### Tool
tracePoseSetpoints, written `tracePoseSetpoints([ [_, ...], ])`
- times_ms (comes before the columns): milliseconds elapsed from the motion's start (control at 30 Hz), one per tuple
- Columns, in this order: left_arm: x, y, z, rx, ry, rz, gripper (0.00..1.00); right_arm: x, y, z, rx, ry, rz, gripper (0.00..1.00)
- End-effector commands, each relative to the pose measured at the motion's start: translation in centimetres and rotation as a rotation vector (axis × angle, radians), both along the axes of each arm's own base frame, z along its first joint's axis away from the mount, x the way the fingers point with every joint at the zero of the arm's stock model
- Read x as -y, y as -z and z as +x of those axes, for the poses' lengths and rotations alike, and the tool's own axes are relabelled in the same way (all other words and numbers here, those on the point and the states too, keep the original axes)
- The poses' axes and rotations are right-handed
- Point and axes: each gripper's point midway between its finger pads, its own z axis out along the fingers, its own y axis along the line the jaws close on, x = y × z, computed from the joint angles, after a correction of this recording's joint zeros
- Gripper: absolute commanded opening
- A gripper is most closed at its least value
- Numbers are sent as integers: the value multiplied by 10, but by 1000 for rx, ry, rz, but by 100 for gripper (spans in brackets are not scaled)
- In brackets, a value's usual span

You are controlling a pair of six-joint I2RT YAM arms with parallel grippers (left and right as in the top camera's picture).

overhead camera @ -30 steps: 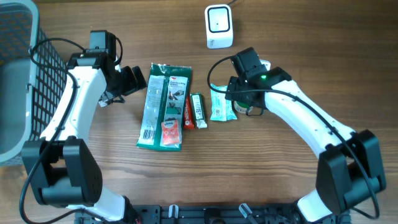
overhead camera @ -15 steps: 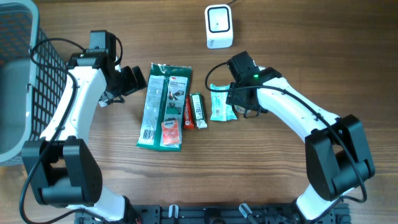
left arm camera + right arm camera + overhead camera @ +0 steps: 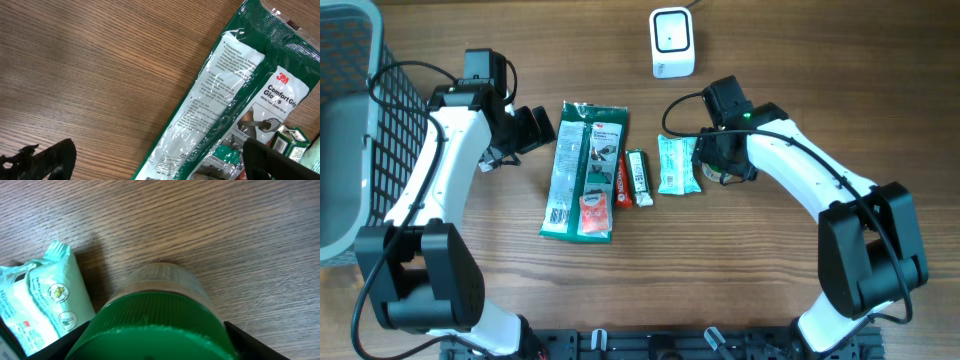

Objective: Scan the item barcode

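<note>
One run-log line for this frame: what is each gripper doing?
left gripper: open, beside green glove packet | right gripper: open, over green-lidded clear jar | white box scanner: untouched

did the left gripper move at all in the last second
No. The left gripper sits where it was, just left of the green glove pack's top corner.

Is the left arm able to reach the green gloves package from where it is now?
Probably yes: the left gripper stands open beside the gloves package, with only bare table between them.
</note>
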Motion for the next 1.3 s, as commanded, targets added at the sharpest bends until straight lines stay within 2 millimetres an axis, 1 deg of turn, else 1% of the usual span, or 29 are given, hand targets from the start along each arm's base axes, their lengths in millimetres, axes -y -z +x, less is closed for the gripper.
tracePoseSetpoints([
  [0,0,6,-2,-16,-10,-6,100,-3,8,-3,-25,4,14,84],
  [100,0,6,-2,-16,-10,-6,100,-4,8,-2,-26,46,32,89],
  [167,0,6,-2,-16,-10,-6,100,-8,8,-5,-41,58,62,90],
  [267,0,6,-2,-16,-10,-6,100,0,8,0,-18,95,28,93],
  [467,0,6,-2,-16,-10,-6,100,-2,8,1,-15,117,46,93],
  [667,0,6,-2,-16,-10,-6,100,7,8,3,-18,144,44,93],
  [733,0,6,-2,-16,-10,-6,100,10,8,2,-21,148,28,90],
  [800,0,6,-2,-16,-10,-6,100,11,9,-3,-42,144,26,82],
  [833,0,6,-2,-16,-10,-6,100,10,9,-6,-54,135,29,81],
  [867,0,6,-2,-16,-10,-6,100,10,10,-8,-65,133,27,74],
  [933,0,6,-2,-16,-10,-6,100,10,11,-15,-93,79,24,61],
  [1033,0,6,-2,-16,-10,-6,100,12,11,-22,-124,-20,-2,59],
  [1100,0,6,-2,-16,-10,-6,100,12,11,-21,-119,-162,-21,59],
  [1133,0,6,-2,-16,-10,-6,100,12,11,-21,-116,-264,-36,60],
  [1167,0,6,-2,-16,-10,-6,100,12,11,-21,-115,-346,-50,63],
  [1200,0,6,-2,-16,-10,-6,100,16,11,-21,-117,-432,-85,69],
  [1233,0,6,-2,-16,-10,-6,100,21,11,-21,-120,-454,-119,77],
  [1267,0,6,-2,-16,-10,-6,100,24,10,-20,-119,-452,-136,81],
])
